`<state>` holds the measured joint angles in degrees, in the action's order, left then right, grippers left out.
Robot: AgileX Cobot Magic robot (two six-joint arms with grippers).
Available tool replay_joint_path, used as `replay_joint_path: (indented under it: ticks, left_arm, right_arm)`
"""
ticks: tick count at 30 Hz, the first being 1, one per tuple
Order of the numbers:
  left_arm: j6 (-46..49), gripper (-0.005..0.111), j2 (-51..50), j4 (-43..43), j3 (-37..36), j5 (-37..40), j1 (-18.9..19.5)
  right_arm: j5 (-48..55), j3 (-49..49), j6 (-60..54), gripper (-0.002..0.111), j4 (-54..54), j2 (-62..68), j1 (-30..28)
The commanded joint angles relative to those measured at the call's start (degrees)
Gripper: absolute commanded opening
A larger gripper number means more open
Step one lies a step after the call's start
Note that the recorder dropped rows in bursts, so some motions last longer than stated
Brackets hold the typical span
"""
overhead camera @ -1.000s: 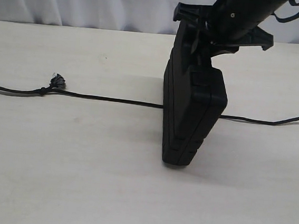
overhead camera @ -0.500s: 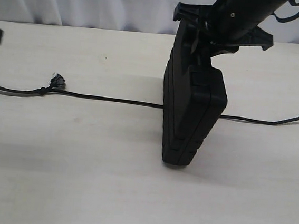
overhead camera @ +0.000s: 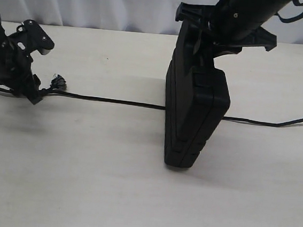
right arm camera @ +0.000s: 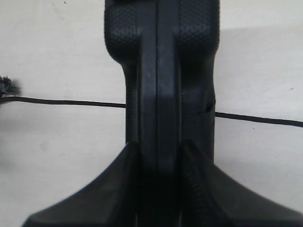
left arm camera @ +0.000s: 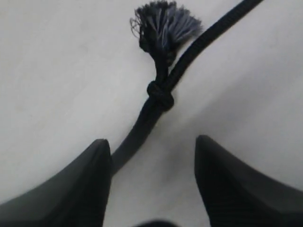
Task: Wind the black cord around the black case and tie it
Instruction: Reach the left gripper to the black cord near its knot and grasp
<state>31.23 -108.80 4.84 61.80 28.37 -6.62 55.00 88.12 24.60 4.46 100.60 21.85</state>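
The right claw is clamped on the top edge of the black case, holding it upright on its narrow side near the middle of the pale table. The black cord lies in a nearly straight line across the table and comes out on both sides of the case, so it appears to pass beneath it, though the contact itself is hidden. Its thin plain end rests well off to the right.

At the far left, the left claw hangs low over the cord with its fingers apart. They straddle the strand just short of the knot and its grey frayed tuft, and one finger is just beside the strand.

The step in hand looks like the first pick-up of the cord, and no turn is wound around the case yet. The next move likely calls for closing on the strand beside the knot, then lifting that end and carrying it over the held case without dragging the cord out from underneath.
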Motion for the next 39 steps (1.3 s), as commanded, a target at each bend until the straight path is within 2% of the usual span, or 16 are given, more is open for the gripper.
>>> replay_joint_path:
  ticks: [1,5,10,13,15,18,19,20,26,28,29,31,33,36,37,39]
  left_arm:
    - [0.2,0.051,-4.5,-0.8,4.9,0.2,-0.4]
    - [0.2,0.051,-9.2,-1.0,10.3,6.2,-0.6]
    - [0.2,0.051,-12.0,-1.0,10.7,0.7,-0.7]
    - [0.2,0.048,-12.9,-1.3,10.7,0.1,-0.8]
    - [0.2,0.035,-12.9,-1.3,10.7,0.9,-0.8]
    - [0.2,0.009,-12.9,-2.7,10.7,2.6,-0.8]
    - [0.1,0.002,-12.9,-4.3,10.7,3.2,-0.8]
    - [0.0,0.0,-12.9,-5.9,10.7,3.9,-0.8]
    - [-8.6,0.0,-12.9,-28.5,11.1,10.4,-0.6]
    - [-6.8,0.0,-12.9,-37.2,11.1,15.6,-0.6]
    - [-3.8,0.001,-12.9,-40.3,11.1,18.2,-0.8]
    - [2.0,0.009,-12.9,-47.0,11.1,25.1,-0.8]
    - [3.3,0.023,-12.9,-51.1,11.1,29.1,-0.8]
    - [3.3,0.051,-12.9,-55.3,10.9,32.1,-0.8]
    - [3.2,0.058,-12.9,-56.7,10.9,32.6,-0.8]
    - [3.3,0.062,-12.9,-59.3,10.9,34.4,-1.0]
  right_arm:
    - [-0.7,0.1,0.2,0.004,1.1,0.4,-0.3]
    - [-0.7,0.1,0.2,0.004,1.1,0.4,-0.3]
    - [-0.7,0.1,0.2,0.004,1.1,0.4,-0.3]
    - [-0.7,0.1,0.2,0.004,1.1,0.4,-0.3]
    - [-0.7,0.1,0.2,0.004,1.1,0.4,-0.3]
    - [-0.7,0.1,0.2,0.004,1.1,0.4,-0.3]
    - [-0.7,0.1,0.2,0.004,1.1,0.4,-0.3]
    - [-0.7,0.1,0.2,0.004,1.1,0.4,-0.3]
    - [-0.9,0.1,0.2,0.004,1.1,0.4,-0.3]
    - [-0.9,0.1,0.2,0.004,1.1,0.4,-0.3]
    - [-0.9,0.1,0.2,0.004,1.1,0.4,-0.3]
    - [-0.9,0.1,0.2,0.004,1.1,0.4,-0.3]
    - [-0.9,0.1,0.2,0.004,1.1,0.4,-0.3]
    - [-1.0,0.1,0.2,0.004,1.1,0.4,-0.3]
    - [-1.0,0.1,0.2,0.004,1.1,0.4,-0.3]
    - [-1.0,0.1,0.2,0.004,1.1,0.4,-0.3]
